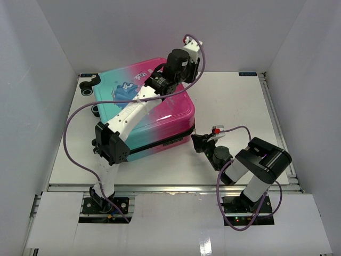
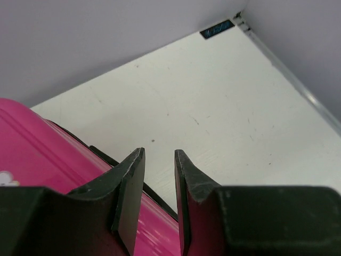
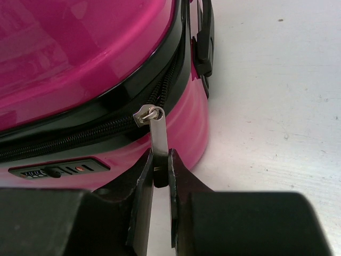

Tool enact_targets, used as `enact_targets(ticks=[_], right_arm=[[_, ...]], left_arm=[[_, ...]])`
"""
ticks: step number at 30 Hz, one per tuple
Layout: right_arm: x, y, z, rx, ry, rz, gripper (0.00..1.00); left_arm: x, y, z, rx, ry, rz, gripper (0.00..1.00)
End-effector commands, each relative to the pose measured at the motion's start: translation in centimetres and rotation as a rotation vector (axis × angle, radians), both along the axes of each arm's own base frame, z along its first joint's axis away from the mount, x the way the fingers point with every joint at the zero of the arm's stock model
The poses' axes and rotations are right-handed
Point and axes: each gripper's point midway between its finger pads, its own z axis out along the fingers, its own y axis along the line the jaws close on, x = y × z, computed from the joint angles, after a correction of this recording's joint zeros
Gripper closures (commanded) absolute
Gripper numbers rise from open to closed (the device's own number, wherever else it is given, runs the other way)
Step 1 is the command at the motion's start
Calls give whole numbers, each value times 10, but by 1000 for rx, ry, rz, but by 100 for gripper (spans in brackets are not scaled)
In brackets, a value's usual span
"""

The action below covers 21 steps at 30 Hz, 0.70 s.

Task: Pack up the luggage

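Luggage (image 1: 170,117): pink-to-teal shell, closed, flat on table (image 1: 240,101), left of centre | left arm (image 1: 133,112) crosses lid; left gripper (image 2: 159,157) jaws apart above far edge | right gripper (image 3: 160,159) clamped on zip pull (image 3: 157,130), near-right corner.

luggage (image 3: 80,58) cropped top-left, lock lettering (image 3: 34,172) illegible

- Overhead: behind the arms (image 1: 133,114), looking down
- Left wrist: close behind left claw (image 2: 159,154), luggage (image 2: 32,144) edge beneath
- Right wrist: tight behind right claw (image 3: 160,160), zip pull (image 3: 158,133) ahead; luggage in all
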Motion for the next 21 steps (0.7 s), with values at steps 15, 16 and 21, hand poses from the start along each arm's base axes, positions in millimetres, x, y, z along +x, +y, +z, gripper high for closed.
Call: enact_targets(ticks=[15, 16, 21], right_arm=[[28, -24, 35, -68, -133, -114, 92], [37, -29, 38, -81, -135, -139, 92], [82, -48, 49, -107, -120, -190, 92]], left_arm=[[-38, 37, -150, 617, 239, 34, 71], [-42, 43, -157, 647, 259, 61, 73], [-63, 63, -175, 655, 311, 101, 81]])
